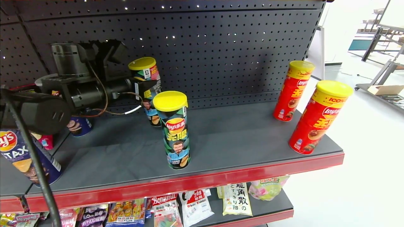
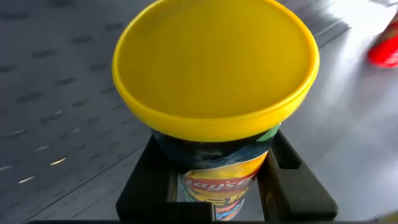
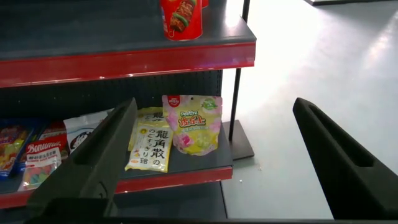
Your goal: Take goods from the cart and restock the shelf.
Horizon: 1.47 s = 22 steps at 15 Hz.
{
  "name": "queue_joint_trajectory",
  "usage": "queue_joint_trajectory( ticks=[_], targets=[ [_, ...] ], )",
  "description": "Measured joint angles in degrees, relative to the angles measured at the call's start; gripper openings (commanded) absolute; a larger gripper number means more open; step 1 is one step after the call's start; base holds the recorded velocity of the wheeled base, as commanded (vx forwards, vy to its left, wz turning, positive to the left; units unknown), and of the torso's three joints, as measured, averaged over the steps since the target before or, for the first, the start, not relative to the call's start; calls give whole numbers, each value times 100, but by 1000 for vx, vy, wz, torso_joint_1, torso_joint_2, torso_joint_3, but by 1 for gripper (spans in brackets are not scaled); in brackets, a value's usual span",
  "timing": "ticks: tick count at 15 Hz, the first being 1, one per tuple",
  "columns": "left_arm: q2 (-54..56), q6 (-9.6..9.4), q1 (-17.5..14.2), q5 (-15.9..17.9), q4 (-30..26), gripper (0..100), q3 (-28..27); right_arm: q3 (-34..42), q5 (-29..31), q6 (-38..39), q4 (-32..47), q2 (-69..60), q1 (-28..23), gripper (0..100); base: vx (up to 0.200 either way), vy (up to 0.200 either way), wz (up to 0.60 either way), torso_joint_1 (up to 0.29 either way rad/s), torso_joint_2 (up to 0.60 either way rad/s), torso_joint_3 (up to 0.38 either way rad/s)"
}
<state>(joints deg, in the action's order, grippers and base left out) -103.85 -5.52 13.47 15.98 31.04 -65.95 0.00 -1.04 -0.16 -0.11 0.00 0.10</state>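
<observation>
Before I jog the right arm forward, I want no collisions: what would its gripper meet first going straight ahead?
Probably the pink-and-green snack bag on the lower shelf, which sits between the fingers of the open right gripper; depth is unclear.

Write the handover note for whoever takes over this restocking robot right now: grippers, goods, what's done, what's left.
Left gripper: shut on a dark chip can, held upright near the back of the shelf.
Right gripper: open, holding nothing, low down facing the bagged snacks.
Done: a second dark can and two red cans stand on the shelf.
Left: release the held can, then probably fetch the next item.
</observation>
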Motion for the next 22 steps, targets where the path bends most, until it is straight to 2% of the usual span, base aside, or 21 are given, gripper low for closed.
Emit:
queue_joint_trajectory(
  ticks=[1, 2, 5, 14, 16, 18, 22],
  targets=[
    [-116, 95, 96, -17, 16, 0, -119, 0, 0, 0, 1, 0, 0, 100, 0, 0, 0, 0, 0, 0],
    [-213, 112, 155, -30, 18, 0, -210, 0, 0, 0, 0, 0, 0, 100, 0, 0, 0, 0, 0, 0],
    [-467, 117, 323, -79, 22, 0, -452, 0, 0, 0, 0, 0, 0, 100, 0, 0, 0, 0, 0, 0],
    [-835, 90, 605, -71, 98, 0, -677, 0, 0, 0, -2, 0, 0, 100, 0, 0, 0, 0, 0, 0],
    [-880, 9, 638, -71, 106, 0, -695, 0, 2, 2, 0, 0, 1, 100, 0, 0, 0, 0, 0, 0],
    [-911, -154, 642, -77, 101, 0, -695, 0, 0, 0, 0, 0, 1, 100, 0, 0, 0, 0, 0, 0],
    [-924, -169, 658, -77, 99, 0, -675, 0, 0, 0, 0, 0, 0, 100, 0, 0, 0, 0, 0, 0]
  ],
)
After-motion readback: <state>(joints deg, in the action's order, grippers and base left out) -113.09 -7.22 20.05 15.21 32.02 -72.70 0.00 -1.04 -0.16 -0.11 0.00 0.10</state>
